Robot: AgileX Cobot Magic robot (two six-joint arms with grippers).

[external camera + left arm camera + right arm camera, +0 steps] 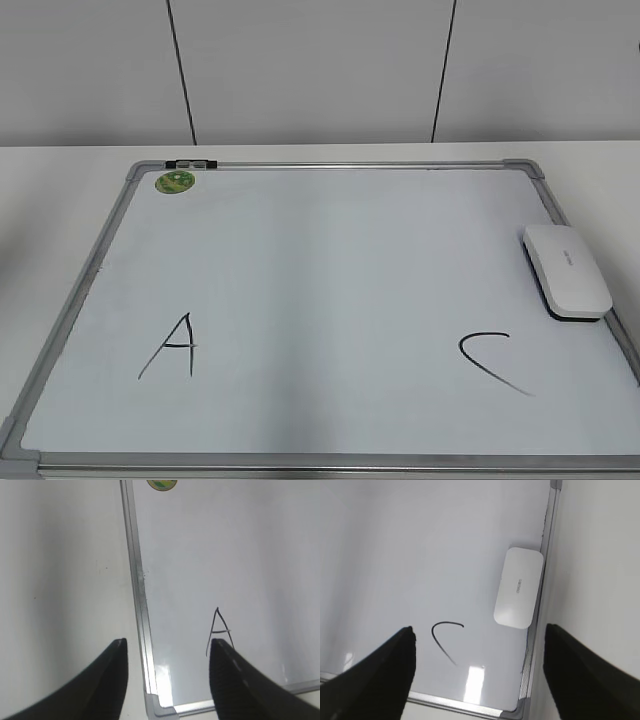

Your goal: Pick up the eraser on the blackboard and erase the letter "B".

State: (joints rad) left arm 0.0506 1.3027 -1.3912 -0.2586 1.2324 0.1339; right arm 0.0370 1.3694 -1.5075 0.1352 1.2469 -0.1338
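Both jaws wide, empty. Eraser (518, 587) lies on blackboard (300, 300) by table's right edge. No B visible between A (172, 347) and C (492, 362). Right gripper (479, 645): descend squarely, pinch long sides.

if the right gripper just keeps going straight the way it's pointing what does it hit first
Probably bare blackboard surface, between the letter C and the eraser. The open right gripper has nothing else ahead, though depth is unclear.

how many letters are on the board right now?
2. The A sits near the front left of the whiteboard, the C near the front right, below the eraser. No B shows between them in any view.
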